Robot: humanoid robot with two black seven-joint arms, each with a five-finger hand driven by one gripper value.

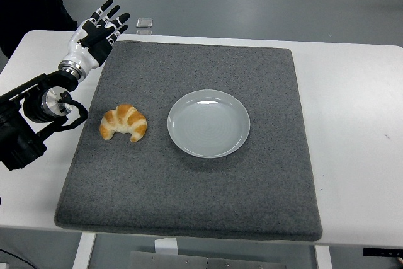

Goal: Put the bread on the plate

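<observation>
Head view puts us at the reach step: our left hand (pixel 94 29), fingers spread and empty, must descend to the croissant (pixel 123 123) left of the plate (pixel 208 123).

The croissant (pixel 123 123) is golden brown with paler cream stripes. The plate (pixel 208 123) is plain pale grey-white, on a charcoal grey mat (pixel 189 193) (faintly speckled) over a white table (pixel 359 124). The left hand (pixel 94 34) is white with black fingertips.
</observation>
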